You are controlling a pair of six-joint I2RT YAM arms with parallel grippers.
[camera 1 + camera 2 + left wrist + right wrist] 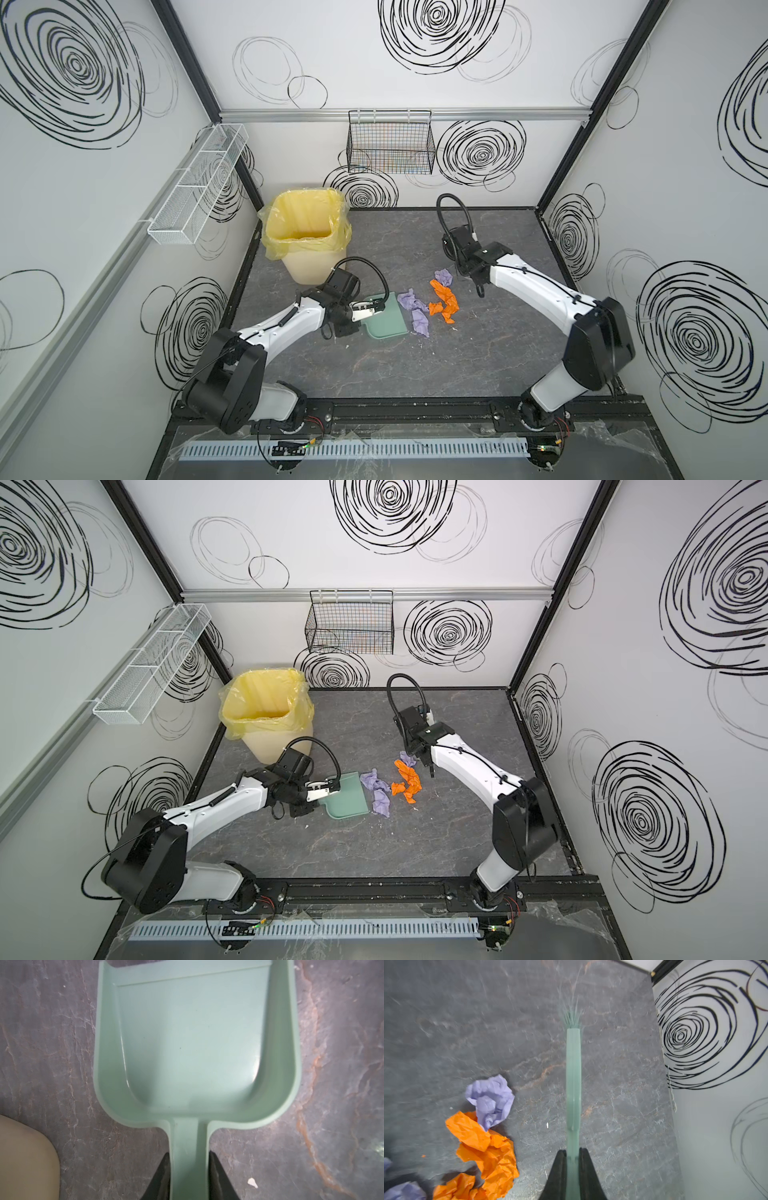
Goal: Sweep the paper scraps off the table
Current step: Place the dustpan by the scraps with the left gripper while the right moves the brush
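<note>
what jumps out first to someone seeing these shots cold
The bright orange and lilac paper scraps clustered in the middle of the dark grey table catch the eye first. Just left of them in both top views sits a mint-green dustpan, its handle clamped in the left tool, while the right tool grips a matching brush to their right. A yellow-lined bin stands at the back left corner.

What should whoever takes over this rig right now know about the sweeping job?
Left claw: shut on the dustpan handle; pan looks flat on the table, empty, mouth facing the paper scraps.
Right claw: shut on the brush, beside the pile, opposite the pan.
Scraps: orange and lilac, one cluster on the table; nearest lilac ones at the pan's lip.
Done: both tools gripped.
To do: brush the scraps into the pan, then probably tip it into the lined bin.
</note>
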